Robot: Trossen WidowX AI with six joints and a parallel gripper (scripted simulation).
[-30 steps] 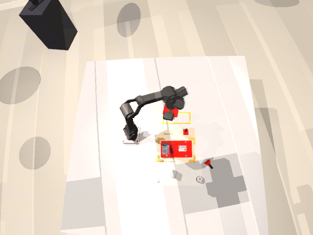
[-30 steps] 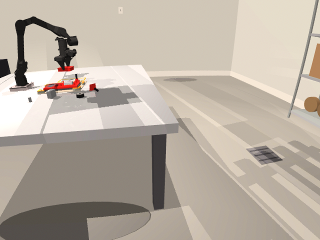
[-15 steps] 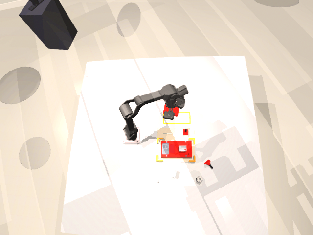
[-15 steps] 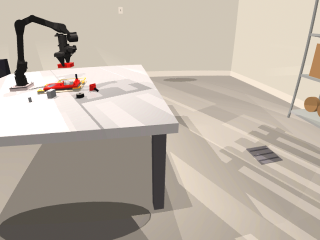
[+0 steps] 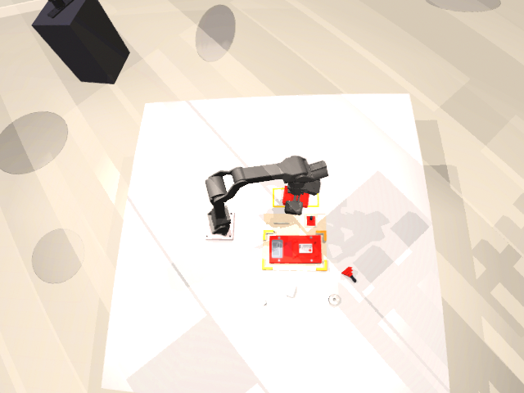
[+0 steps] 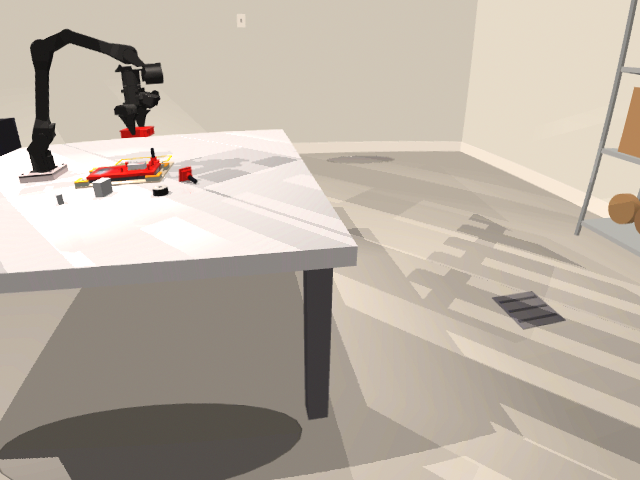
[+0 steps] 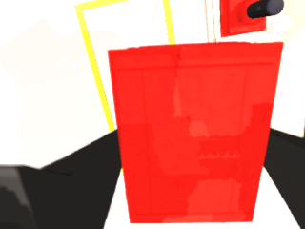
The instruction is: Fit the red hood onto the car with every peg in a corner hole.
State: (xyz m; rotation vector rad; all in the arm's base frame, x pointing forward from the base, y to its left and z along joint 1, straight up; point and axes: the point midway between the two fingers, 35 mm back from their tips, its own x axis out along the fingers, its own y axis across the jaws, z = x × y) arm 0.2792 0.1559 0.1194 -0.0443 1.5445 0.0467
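White desk (image 6: pixel 217 217) below — my hand (image 6: pixel 135 126) pinches the red hood (image 7: pixel 191 138), long axis running straight ahead between my fingers.

Looks like a plain workshop or storage room, honestly. There's a white table (image 6: pixel 217 227) on a bare floor, beige walls, and a metal shelf rack (image 6: pixel 610 129) with a cardboard box (image 6: pixel 629 124) in the corner.

White table (image 5: pixel 169 254) under jig (image 5: pixel 264 265), washer (image 5: pixel 334 300)
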